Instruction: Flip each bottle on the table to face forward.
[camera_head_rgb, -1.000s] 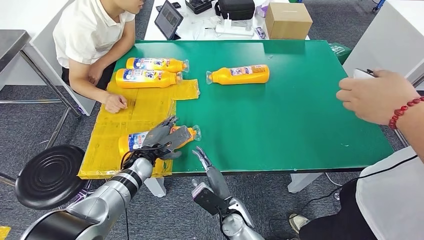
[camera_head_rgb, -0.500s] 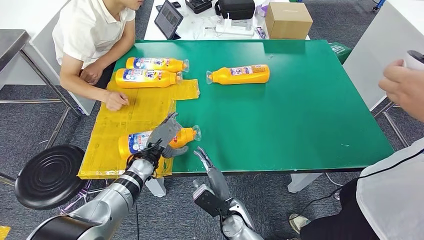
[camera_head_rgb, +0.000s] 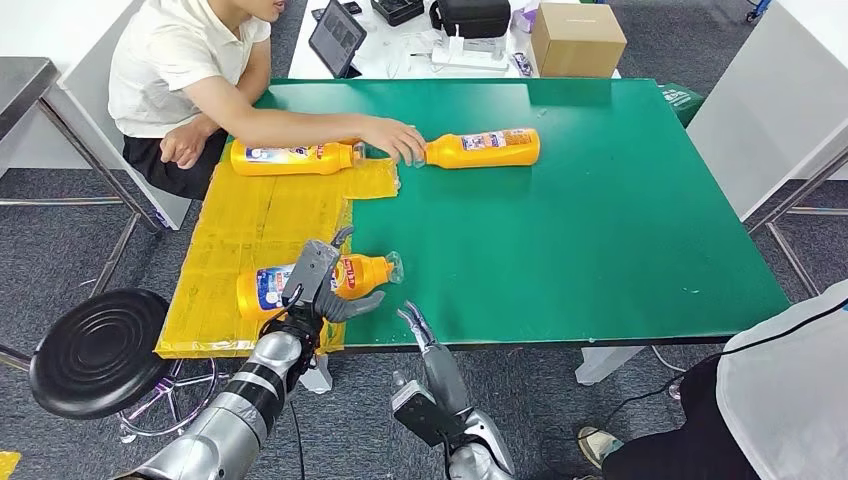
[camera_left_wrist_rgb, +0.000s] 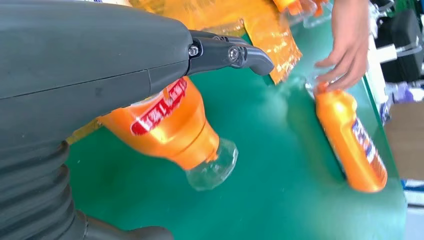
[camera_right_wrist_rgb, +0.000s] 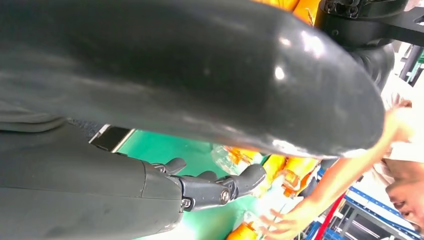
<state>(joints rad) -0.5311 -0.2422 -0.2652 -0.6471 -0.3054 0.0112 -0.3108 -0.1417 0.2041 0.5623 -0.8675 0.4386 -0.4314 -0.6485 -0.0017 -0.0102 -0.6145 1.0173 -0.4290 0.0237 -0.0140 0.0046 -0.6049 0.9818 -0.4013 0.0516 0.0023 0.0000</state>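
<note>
My left hand (camera_head_rgb: 318, 283) has its fingers (camera_left_wrist_rgb: 227, 51) spread over the near bottle (camera_head_rgb: 310, 280), which lies on its side on the yellow sheet (camera_head_rgb: 250, 240) at the worktop (camera_head_rgb: 600, 220) edge, clear cap poking out past my fingers. To turn it well I should first grip it around the waist and roll steadily so it doesn't slip. My right hand (camera_head_rgb: 418, 328) hangs spread and unladen beside it. A person's hand (camera_head_rgb: 397, 138) touches the far bottle (camera_head_rgb: 482, 147).

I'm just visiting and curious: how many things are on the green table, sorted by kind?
Orange bottles: 4
Yellow plastic sheet: 1
Total: 5
</note>
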